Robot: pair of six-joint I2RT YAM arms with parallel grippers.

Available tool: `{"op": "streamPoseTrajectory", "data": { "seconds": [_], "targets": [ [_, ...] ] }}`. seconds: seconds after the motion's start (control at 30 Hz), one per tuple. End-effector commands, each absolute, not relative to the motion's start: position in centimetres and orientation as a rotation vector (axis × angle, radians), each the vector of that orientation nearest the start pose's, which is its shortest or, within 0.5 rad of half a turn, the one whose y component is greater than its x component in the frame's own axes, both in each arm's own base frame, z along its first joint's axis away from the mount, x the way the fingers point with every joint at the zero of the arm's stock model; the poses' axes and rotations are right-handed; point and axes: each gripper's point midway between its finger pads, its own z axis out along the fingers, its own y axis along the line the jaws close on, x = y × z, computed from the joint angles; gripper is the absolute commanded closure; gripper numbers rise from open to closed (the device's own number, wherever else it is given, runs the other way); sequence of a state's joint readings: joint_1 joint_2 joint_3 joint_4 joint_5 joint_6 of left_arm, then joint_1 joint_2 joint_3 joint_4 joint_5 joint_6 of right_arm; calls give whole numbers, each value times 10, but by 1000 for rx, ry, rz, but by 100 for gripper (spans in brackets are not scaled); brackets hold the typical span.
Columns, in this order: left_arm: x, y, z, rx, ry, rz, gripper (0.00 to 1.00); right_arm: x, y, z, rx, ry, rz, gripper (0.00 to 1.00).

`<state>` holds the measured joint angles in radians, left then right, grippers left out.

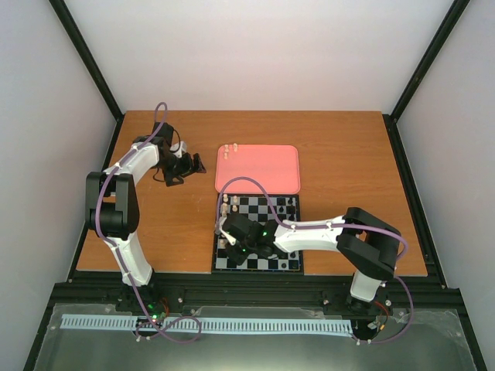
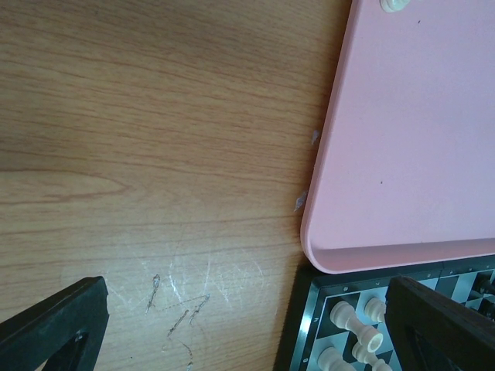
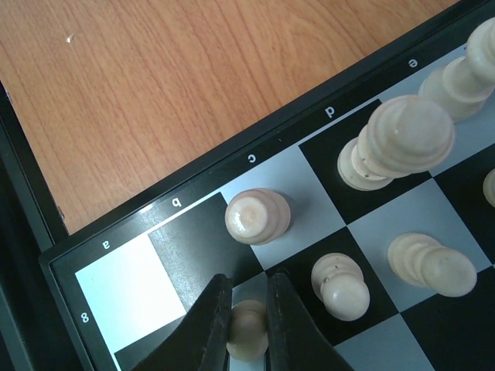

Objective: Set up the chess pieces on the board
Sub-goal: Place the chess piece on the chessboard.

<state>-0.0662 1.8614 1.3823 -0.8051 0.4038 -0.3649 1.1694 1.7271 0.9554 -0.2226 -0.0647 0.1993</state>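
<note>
right gripper [image 3: 248, 303] pinches a chess piece [image 3: 247, 334] on the board [image 3: 131, 284].

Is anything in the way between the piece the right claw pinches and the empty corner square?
Nothing visible. The right gripper pinches a pale chess piece; the corner square beside it is bare, and the nearest other piece stands off to the side.

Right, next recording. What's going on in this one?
The right gripper is down at the board's left edge, its fingers shut on one pale chess piece near the corner square. Whether that piece already rests on the board is not clear. Several pale pieces stand on neighbouring squares, and a few remaining pieces wait at the pink tray's far left corner. The left gripper hovers open and empty over the table beside the tray.
</note>
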Motion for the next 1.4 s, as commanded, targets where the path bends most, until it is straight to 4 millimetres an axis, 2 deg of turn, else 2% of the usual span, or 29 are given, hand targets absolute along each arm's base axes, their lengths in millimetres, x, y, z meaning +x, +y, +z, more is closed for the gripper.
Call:
{"op": "streamPoseTrajectory", "data": {
  "seconds": [0.0, 0.13, 0.3, 0.53, 0.9, 1.13, 1.37],
  "targets": [
    [404, -92, 97, -314, 2813, -658, 0, 143, 370, 32, -1290, 2396, 533, 91],
    [404, -92, 98, -312, 2812, -653, 0, 141, 366, 32, -1286, 2402, 530, 91],
    [405, -92, 98, -312, 2810, -654, 0, 141, 367, 32, -1289, 2399, 530, 86],
    [405, -92, 99, -311, 2808, -654, 0, 143, 370, 33, -1295, 2387, 528, 73],
    [405, -92, 100, -310, 2808, -654, 0, 143, 373, 38, -1332, 2361, 526, 68],
    [405, -92, 101, -306, 2806, -656, 0, 146, 366, 60, -1328, 2327, 498, 60],
    [406, -92, 101, -307, 2805, -657, 0, 154, 360, 96, -1249, 2290, 487, 49]
  ]
}}
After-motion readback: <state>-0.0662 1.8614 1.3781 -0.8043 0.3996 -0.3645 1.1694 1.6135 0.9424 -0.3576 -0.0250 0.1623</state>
